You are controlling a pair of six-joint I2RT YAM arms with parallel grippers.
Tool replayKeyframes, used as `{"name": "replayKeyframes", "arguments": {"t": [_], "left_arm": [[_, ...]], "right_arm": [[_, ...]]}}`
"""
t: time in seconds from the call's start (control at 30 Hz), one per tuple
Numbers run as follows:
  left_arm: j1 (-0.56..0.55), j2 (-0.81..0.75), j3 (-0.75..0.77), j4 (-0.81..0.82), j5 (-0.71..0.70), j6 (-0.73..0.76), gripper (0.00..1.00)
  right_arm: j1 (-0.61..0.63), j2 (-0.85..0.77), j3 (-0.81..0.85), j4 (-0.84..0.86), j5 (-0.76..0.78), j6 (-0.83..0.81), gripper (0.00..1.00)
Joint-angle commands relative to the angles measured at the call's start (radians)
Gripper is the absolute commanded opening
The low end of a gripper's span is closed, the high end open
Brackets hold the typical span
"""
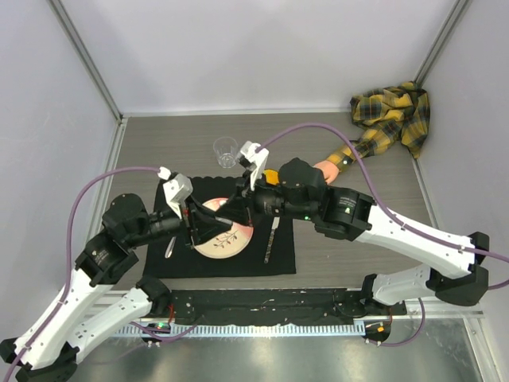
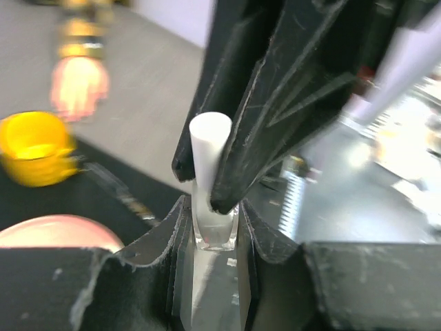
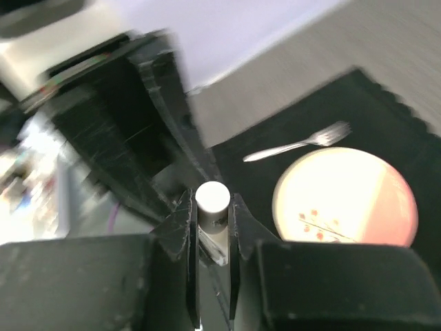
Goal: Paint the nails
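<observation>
Now, left gripper (image 2: 215, 215): clamped on bottle (image 2: 215, 234)
right gripper (image 3: 210, 207): clamped on its cap (image 2: 209, 138)
before mannequin hand (image 1: 326, 169): yellow cup (image 2: 31, 148)

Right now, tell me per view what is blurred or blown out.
Top external: sharp, evenly lit. Left wrist: white cap fairly crisp, mannequin hand and yellow cup blurred. Right wrist: plate washed out by glare, left edge smeared.
</observation>
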Motion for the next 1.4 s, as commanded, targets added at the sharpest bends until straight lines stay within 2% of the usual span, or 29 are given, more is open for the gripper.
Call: {"name": "replayKeyframes", "arguments": {"t": [0.0,0.03,0.07,0.1,0.13,0.17,0.2,0.27,0.33,0.37,0.43,0.47,0.5,0.7,0.9,1.0,1.03,1.37], "left_arm": [[-0.010,-0.024,-0.060,0.414,0.541,-0.142,0.00],[-0.010,-0.027,-0.092,0.574,0.664,-0.362,0.00],[-0.009,-0.027,-0.126,0.721,0.680,-0.446,0.00],[-0.009,-0.025,-0.149,0.829,0.684,-0.474,0.00],[-0.010,-0.021,-0.135,0.772,0.674,-0.445,0.00],[-0.009,-0.015,-0.093,0.686,0.644,-0.336,0.00],[-0.009,-0.007,-0.077,0.547,0.627,-0.281,0.00],[-0.009,0.007,-0.039,0.442,0.563,-0.173,0.00],[-0.010,0.015,-0.017,0.335,0.521,-0.125,0.00],[-0.009,0.016,-0.002,0.292,0.486,-0.088,0.00],[-0.009,0.021,0.016,0.243,0.444,-0.050,0.00],[-0.009,0.025,0.036,0.191,0.397,-0.010,0.00],[-0.009,0.025,0.044,0.164,0.365,0.012,0.00],[-0.009,0.059,0.098,-0.003,0.169,0.122,0.00],[-0.009,0.065,0.073,-0.012,0.055,0.130,0.00],[-0.009,0.065,0.069,-0.011,0.000,0.124,0.00],[-0.009,0.067,0.069,-0.012,-0.031,0.123,0.00],[-0.010,0.073,0.060,-0.017,-0.068,0.107,0.00]], "right_arm": [[-0.063,-0.083,-0.181,0.247,-0.600,-0.049,0.01],[-0.089,-0.097,-0.228,0.452,-0.745,0.001,0.00],[-0.089,-0.099,-0.268,0.561,-0.927,0.064,0.01],[-0.089,-0.102,-0.309,0.635,-0.944,0.165,0.01],[-0.089,-0.100,-0.310,0.648,-0.944,0.166,0.01],[-0.089,-0.103,-0.300,0.622,-0.912,0.149,0.01],[-0.092,-0.108,-0.296,0.584,-0.874,0.107,0.00],[-0.104,-0.119,-0.281,0.511,-0.805,0.088,0.01],[-0.110,-0.125,-0.262,0.440,-0.752,0.068,0.05],[-0.112,-0.129,-0.241,0.410,-0.719,0.057,0.22],[-0.112,-0.143,-0.222,0.317,-0.616,0.027,0.35],[-0.112,-0.148,-0.207,0.295,-0.585,0.017,0.47],[-0.112,-0.163,-0.201,0.248,-0.500,0.011,0.54],[-0.110,-0.218,-0.167,0.114,-0.162,0.013,0.73],[-0.107,-0.205,-0.139,0.060,-0.022,0.046,0.74],[-0.086,-0.179,-0.119,0.071,0.033,0.060,0.66],[-0.080,-0.172,-0.115,0.079,0.041,0.062,0.61],[-0.006,-0.068,-0.037,0.094,0.127,0.060,0.54]]}}
